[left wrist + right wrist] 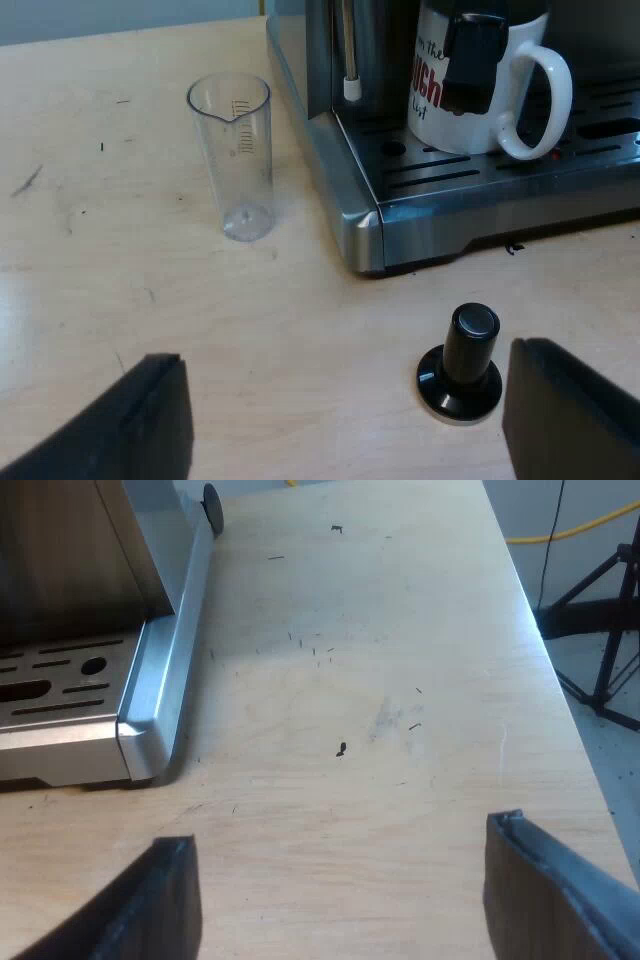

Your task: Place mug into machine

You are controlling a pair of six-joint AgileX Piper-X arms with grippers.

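A white mug point(445, 105) with red lettering stands on the espresso machine's drip tray point(470, 180), its handle point(545, 100) turned outward. A black part of the machine point(470, 60) hangs in front of the mug. My left gripper point(345, 365) is open and holds nothing; it hovers over the wooden table, a short way back from the machine's corner and close to the tamper. My right gripper point(340, 855) is open too, with nothing between its fingers, above bare table beside the machine's other corner point(140, 745).
A clear measuring glass point(232, 155) stands upright on the table near the machine's side. A tamper with a black knob point(465, 360) sits before the drip tray. A steam wand point(350, 60) hangs over the tray. The table edge point(545, 650) drops to floor holding a black stand point(600, 630).
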